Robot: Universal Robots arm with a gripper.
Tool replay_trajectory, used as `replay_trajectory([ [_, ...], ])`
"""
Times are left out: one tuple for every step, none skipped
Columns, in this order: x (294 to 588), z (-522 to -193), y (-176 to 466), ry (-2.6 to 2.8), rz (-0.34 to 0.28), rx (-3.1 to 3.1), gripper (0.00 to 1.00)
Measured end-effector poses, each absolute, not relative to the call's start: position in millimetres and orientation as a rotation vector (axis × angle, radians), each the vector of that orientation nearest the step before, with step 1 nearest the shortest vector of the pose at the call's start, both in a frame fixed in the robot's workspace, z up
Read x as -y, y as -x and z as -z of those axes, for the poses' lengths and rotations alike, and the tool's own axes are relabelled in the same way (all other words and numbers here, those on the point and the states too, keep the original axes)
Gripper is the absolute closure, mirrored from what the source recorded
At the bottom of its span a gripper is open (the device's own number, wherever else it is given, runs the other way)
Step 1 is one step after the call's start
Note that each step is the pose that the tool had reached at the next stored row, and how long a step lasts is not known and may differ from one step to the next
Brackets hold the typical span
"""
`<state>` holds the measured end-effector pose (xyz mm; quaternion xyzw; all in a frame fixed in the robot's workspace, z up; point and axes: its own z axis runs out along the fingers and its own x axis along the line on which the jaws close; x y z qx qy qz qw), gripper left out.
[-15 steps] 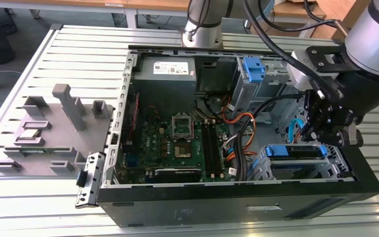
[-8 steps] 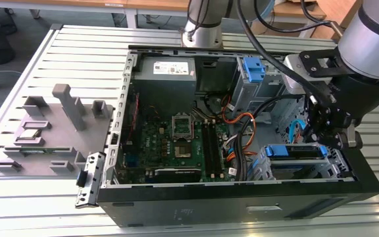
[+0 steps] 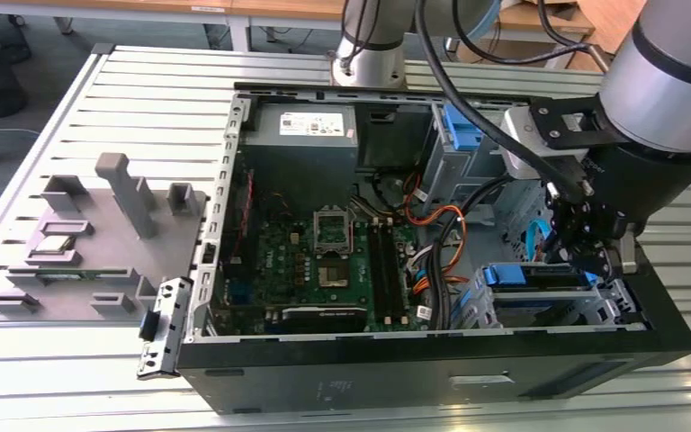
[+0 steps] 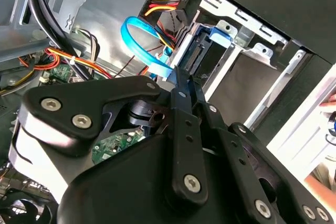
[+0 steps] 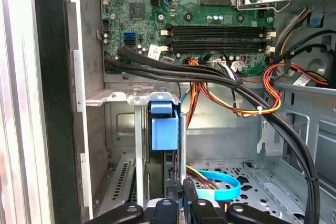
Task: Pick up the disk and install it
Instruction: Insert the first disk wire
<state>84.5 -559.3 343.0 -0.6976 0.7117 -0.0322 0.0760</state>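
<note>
Disk (image 5: pixel 164 129) already slotted on edge into the drive bay (image 5: pixel 137 145) of the open computer case (image 3: pixel 442 364), claw (image 5: pixel 182 192) nearly closed just beside its end; seating seemingly almost finished.

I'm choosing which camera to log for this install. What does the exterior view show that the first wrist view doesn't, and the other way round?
Exterior view alone: the grey fixture on the slatted table, and the power supply.

First wrist view alone: the gripper close above the disk, standing on edge in its bay.

Both: the motherboard and orange cables.
</note>
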Motion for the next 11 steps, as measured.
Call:
replay_trajectory([
  [559.5, -342.9, -84.4, 2.092, 0.097, -2.134, 0.84],
  [560.0, -342.5, -84.4, 2.091, 0.098, -2.133, 0.84],
  [560.9, -342.0, -84.1, 2.089, 0.100, -2.131, 0.84],
  [561.8, -341.5, -83.8, 2.087, 0.104, -2.129, 0.84],
  [562.4, -340.8, -83.4, 2.086, 0.106, -2.128, 0.84],
  [562.6, -340.5, -83.2, 2.086, 0.107, -2.127, 0.84],
  [562.7, -340.4, -82.7, 2.086, 0.107, -2.127, 0.84],
  [562.7, -340.1, -82.0, 2.086, 0.108, -2.127, 0.84],
  [562.8, -339.4, -81.3, 2.085, 0.108, -2.126, 0.84],
  [562.8, -338.7, -80.7, 2.085, 0.109, -2.126, 0.84],
  [562.8, -338.0, -80.2, 2.085, 0.109, -2.126, 0.84],
])
